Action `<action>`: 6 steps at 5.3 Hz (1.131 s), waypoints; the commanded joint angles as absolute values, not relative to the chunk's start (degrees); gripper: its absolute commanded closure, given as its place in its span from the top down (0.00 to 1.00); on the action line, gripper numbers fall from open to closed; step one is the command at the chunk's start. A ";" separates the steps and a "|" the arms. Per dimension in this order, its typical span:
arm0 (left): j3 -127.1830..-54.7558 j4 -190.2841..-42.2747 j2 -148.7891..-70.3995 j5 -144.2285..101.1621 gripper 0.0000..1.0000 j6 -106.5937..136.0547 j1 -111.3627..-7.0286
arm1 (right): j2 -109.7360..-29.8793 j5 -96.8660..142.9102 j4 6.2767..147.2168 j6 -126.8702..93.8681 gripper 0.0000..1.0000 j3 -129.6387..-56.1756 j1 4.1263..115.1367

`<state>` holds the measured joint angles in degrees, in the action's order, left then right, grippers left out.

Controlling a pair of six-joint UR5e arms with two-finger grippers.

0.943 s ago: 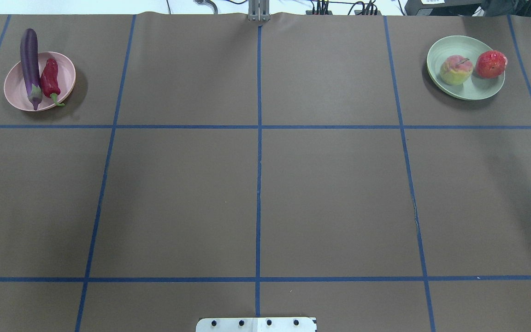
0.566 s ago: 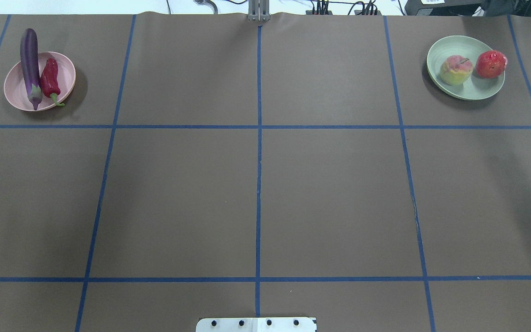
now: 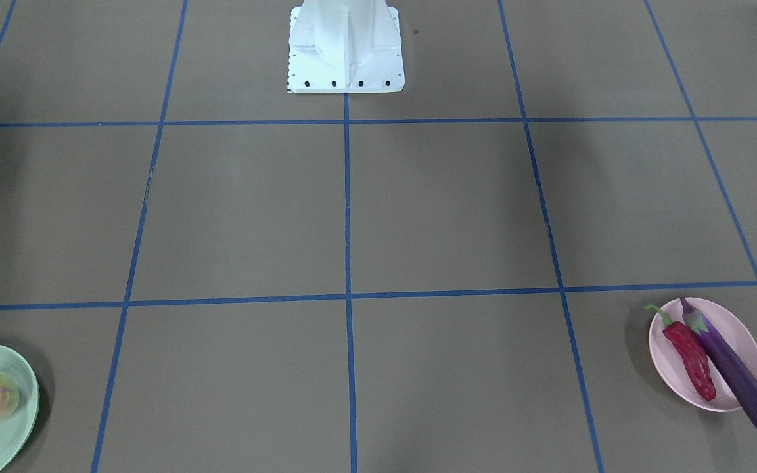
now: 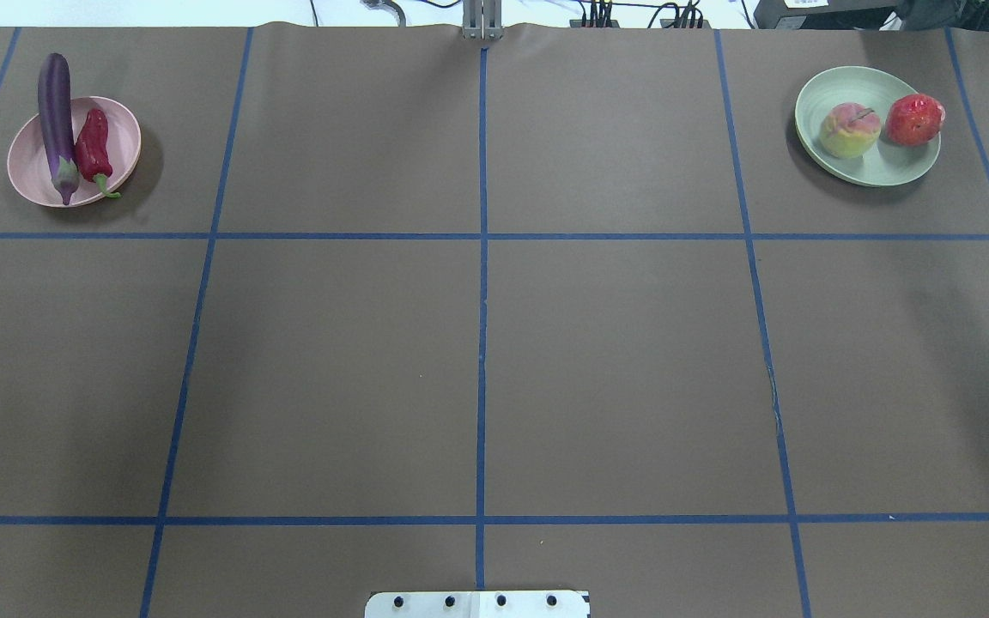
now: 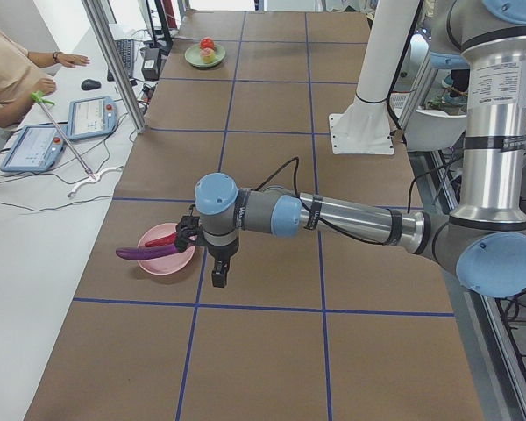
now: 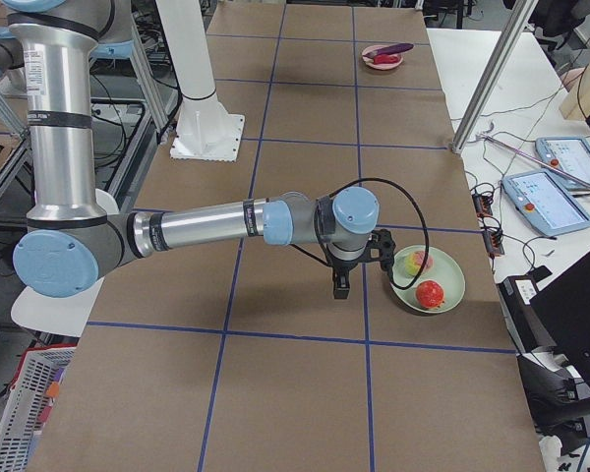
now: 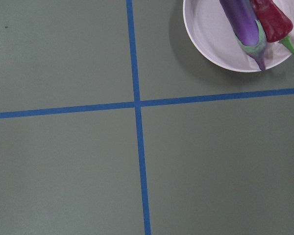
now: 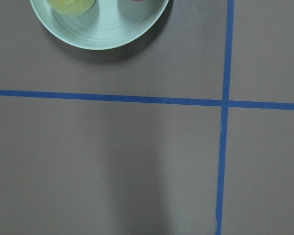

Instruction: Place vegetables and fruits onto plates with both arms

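Note:
The pale pink plate (image 4: 31, 176) at the far left holds the purple eggplant (image 4: 55, 112) and the red chili (image 4: 93, 146); the eggplant overhangs the rim. The mint green plate (image 4: 881, 172) at the far right holds the peach (image 4: 850, 130) and the red pomegranate-like ball (image 4: 915, 118). My left gripper (image 5: 219, 274) hangs above the table beside the pink plate (image 5: 162, 261), on the robot's side. My right gripper (image 6: 340, 283) hangs beside the green plate (image 6: 450, 285). Both show only in side views, so I cannot tell whether they are open or shut.
The white base block (image 4: 477, 603) stands at the near table edge. Blue tape lines grid the brown table. A side table with tablets (image 5: 92, 116) and an operator (image 5: 4, 70) lies beyond the far edge. A metal post (image 6: 492, 74) stands at the middle of the far edge.

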<state>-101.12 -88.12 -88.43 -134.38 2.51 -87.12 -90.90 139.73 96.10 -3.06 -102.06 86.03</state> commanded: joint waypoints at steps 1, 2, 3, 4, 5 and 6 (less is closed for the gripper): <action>-101.77 -88.15 -88.68 -134.82 1.00 2.55 -87.19 | -91.41 133.97 96.06 -1.86 1.00 -102.92 85.26; -101.52 -88.15 -88.59 -136.91 1.00 2.46 -87.10 | -91.41 133.42 96.06 -1.50 1.00 -102.83 84.82; -100.99 -88.15 -88.59 -136.85 1.00 2.37 -87.10 | -91.41 133.51 96.06 -1.41 1.00 -102.83 84.64; -101.16 -88.24 -88.59 -136.85 1.00 2.37 -87.10 | -91.41 133.51 96.06 -1.32 1.00 -102.66 84.64; -101.25 -88.24 -88.59 -136.85 1.00 2.37 -87.10 | -91.58 133.68 96.06 -1.49 1.00 -102.57 84.64; -101.16 -88.24 -88.59 -136.85 1.00 2.37 -87.10 | -91.76 133.94 96.15 -1.76 1.00 -102.57 84.64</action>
